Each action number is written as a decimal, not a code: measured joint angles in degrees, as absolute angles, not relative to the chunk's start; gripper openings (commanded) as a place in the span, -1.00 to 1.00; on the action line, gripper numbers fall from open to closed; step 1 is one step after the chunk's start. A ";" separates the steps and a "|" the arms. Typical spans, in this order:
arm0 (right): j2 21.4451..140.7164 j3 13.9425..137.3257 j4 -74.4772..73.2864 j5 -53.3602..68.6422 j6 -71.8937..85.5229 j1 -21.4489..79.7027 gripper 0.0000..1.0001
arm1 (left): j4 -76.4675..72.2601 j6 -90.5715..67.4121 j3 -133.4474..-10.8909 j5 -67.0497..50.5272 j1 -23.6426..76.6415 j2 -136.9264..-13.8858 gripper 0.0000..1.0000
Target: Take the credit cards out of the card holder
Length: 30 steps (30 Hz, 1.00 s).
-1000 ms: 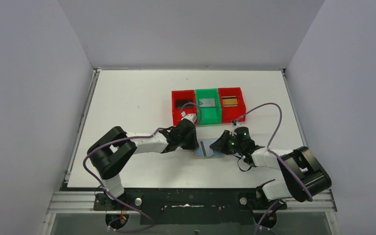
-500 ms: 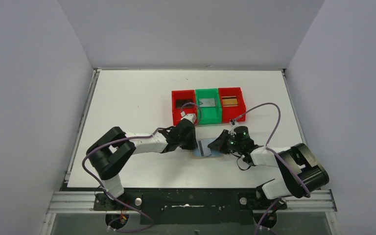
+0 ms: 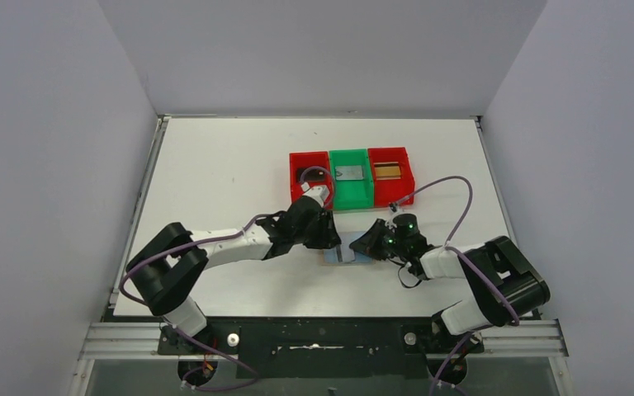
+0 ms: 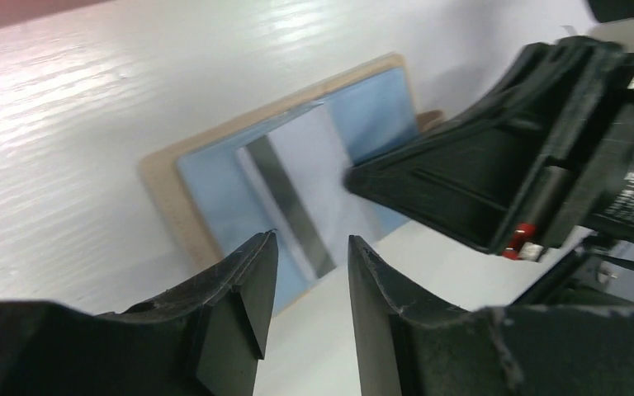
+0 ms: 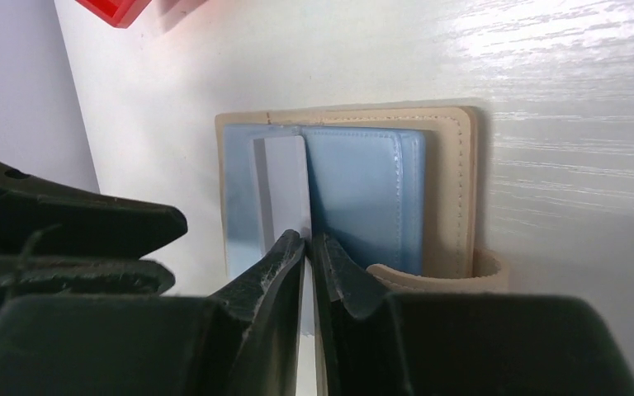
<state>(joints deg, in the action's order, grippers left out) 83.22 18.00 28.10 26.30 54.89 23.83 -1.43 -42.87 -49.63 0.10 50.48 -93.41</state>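
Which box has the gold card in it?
The red box at the right end of the row. The green box holds a grey card, the other red box a dark one.

The card holder (image 5: 454,165), a card (image 5: 285,177) in it, lies before the bins (image 3: 351,177).

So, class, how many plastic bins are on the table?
3, in a row towards the far side of the white table: the left red plastic bin, the green plastic bin in the middle, the right red plastic bin. None looks hidden.

Card holder (image 5: 454,190) is beige-tan, lining (image 5: 363,198) light blue, credit card (image 5: 282,181) silver-grey, bins (image 3: 390,195) red and green.
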 measured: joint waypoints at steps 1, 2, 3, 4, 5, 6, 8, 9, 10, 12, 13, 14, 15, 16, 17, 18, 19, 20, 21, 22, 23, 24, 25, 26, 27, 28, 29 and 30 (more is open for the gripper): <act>83.68 17.98 28.58 26.13 55.40 24.18 -0.79 | -2.76 -43.11 -49.63 -0.93 50.48 -93.45 -0.26; 84.05 17.98 29.10 25.85 55.88 24.53 -0.78 | -3.79 -43.40 -49.63 -1.98 50.48 -93.62 -0.26; 84.29 17.98 29.52 25.63 56.25 24.88 -0.78 | -4.80 -43.77 -49.63 -3.09 50.48 -93.89 -0.26; 84.47 17.98 29.91 25.06 56.62 25.41 -0.78 | -6.04 -44.07 -49.63 -4.21 50.48 -94.41 -0.27; 84.55 17.98 30.20 24.64 56.90 25.71 -0.77 | -7.25 -44.38 -49.63 -5.21 50.48 -95.09 -0.27; 84.66 17.98 30.41 24.25 57.30 26.00 -0.77 | -8.23 -44.66 -49.60 -6.15 50.48 -95.90 -0.27; 84.73 17.96 30.59 23.86 57.78 26.15 -0.76 | -10.04 -45.19 -49.17 -7.49 50.48 -97.51 -0.30; 84.75 17.96 30.70 23.75 57.91 26.26 -0.76 | -10.61 -45.56 -48.77 -8.10 50.48 -98.26 -0.31; 84.77 17.93 30.76 23.68 57.95 26.26 -0.76 | -10.81 -45.91 -48.40 -8.43 50.48 -98.85 -0.32; 84.79 17.89 30.79 23.49 57.98 26.28 -0.74 | -10.74 -46.13 -47.72 -8.80 50.48 -99.79 -0.32; 84.79 17.85 30.79 23.46 57.95 26.28 -0.73 | -10.70 -46.22 -47.48 -8.80 50.48 -100.01 -0.32; 84.79 17.78 30.81 23.44 57.95 26.28 -0.71 | -10.72 -46.28 -47.42 -8.82 50.48 -100.03 -0.32; 84.79 17.76 30.83 23.53 57.91 26.24 -0.70 | -10.74 -46.26 -47.42 -8.73 50.48 -100.01 -0.32; 84.79 17.76 30.87 23.64 57.89 26.22 -0.67 | -10.66 -46.26 -47.40 -8.67 50.48 -100.03 -0.34; 84.82 17.76 30.96 23.79 57.87 26.22 -0.62 | -10.57 -46.22 -47.40 -8.67 50.48 -100.07 -0.38; 84.82 17.76 31.16 24.03 57.78 26.17 -0.57 | -10.50 -46.11 -47.40 -8.60 50.48 -100.09 -0.41; 84.82 17.76 31.31 24.25 57.71 26.17 -0.54 | -10.48 -46.00 -47.40 -8.47 50.54 -100.16 -0.43; 84.82 17.76 31.44 24.45 57.69 26.17 -0.53 | -10.33 -45.89 -47.40 -8.25 50.54 -100.20 -0.45; 84.82 17.76 31.62 24.58 57.69 26.09 -0.54 | -10.13 -45.84 -47.40 -8.08 50.54 -100.22 -0.45; 84.82 17.76 31.70 24.80 57.69 25.98 -0.58 | -9.93 -45.84 -47.40 -7.79 50.59 -100.22 -0.46; 84.82 17.76 31.70 24.88 57.71 25.89 -0.63 | -9.80 -45.84 -47.40 -7.49 50.63 -100.22 -0.48; 84.82 17.74 31.70 24.88 57.71 25.85 -0.75 | -9.65 -45.87 -47.40 -7.07 50.74 -100.20 -0.49; 84.82 17.72 31.70 24.88 57.67 25.85 -0.82 | -9.56 -45.89 -47.40 -6.72 50.87 -100.18 -0.49; 84.82 17.63 31.64 24.80 57.60 25.85 -0.85 | -9.41 -45.87 -47.40 -6.13 50.92 -100.12 -0.50; 84.82 17.47 31.64 24.80 57.56 25.82 -0.91 | -9.23 -45.87 -47.42 -5.89 50.98 -100.01 -0.50; 84.82 17.26 31.64 24.84 57.58 25.67 -0.97 | -8.99 -45.87 -47.40 -5.50 51.07 -99.92 -0.51; 84.82 17.19 31.64 24.86 57.54 25.52 -1.00 | -8.75 -45.87 -47.40 -5.17 51.09 -99.85 -0.51; 84.82 17.12 31.66 24.86 57.52 25.47 -1.00 | -8.56 -45.87 -47.40 -4.95 51.11 -99.79 -0.52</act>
